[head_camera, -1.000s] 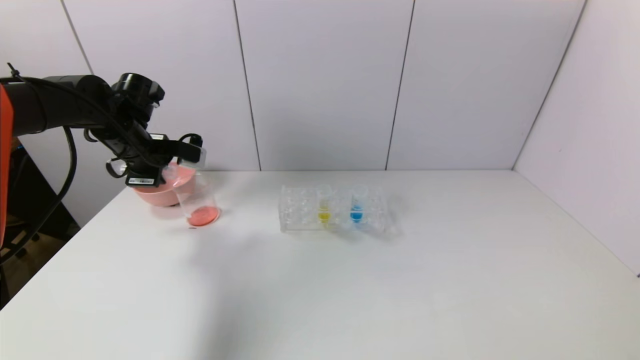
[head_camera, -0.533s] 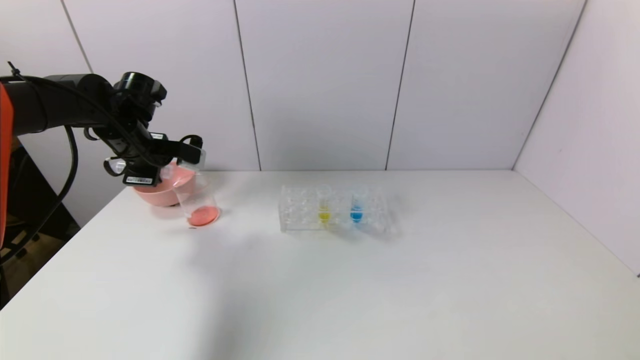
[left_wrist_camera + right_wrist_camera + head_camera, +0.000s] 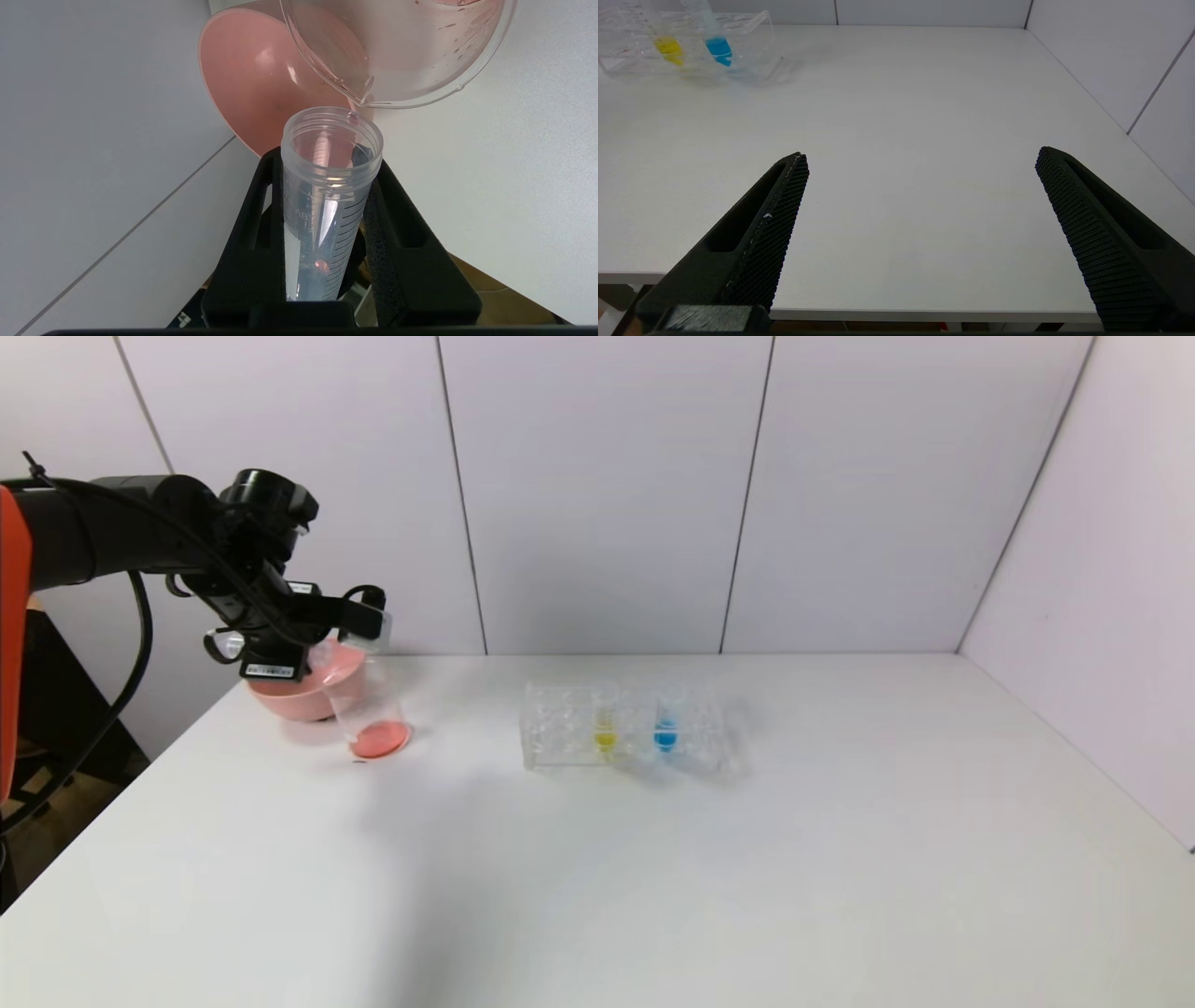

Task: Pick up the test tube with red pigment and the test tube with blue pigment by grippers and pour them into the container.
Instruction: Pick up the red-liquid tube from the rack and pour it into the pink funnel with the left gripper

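My left gripper is shut on the test tube with red pigment, held tilted with its mouth just beside the rim of the container. The tube looks empty apart from a small red drop. The container, a clear beaker, holds red liquid at its bottom. The test tube with blue pigment stands in the clear rack; it also shows in the right wrist view. My right gripper is open and empty over the table's near edge, out of the head view.
A pink bowl stands right behind the beaker at the table's far left; it also shows in the left wrist view. A yellow-liquid tube stands in the rack left of the blue one. White walls close the back and right.
My left gripper has shifted slightly right with the tube. The beaker, rack and other tubes have not moved.
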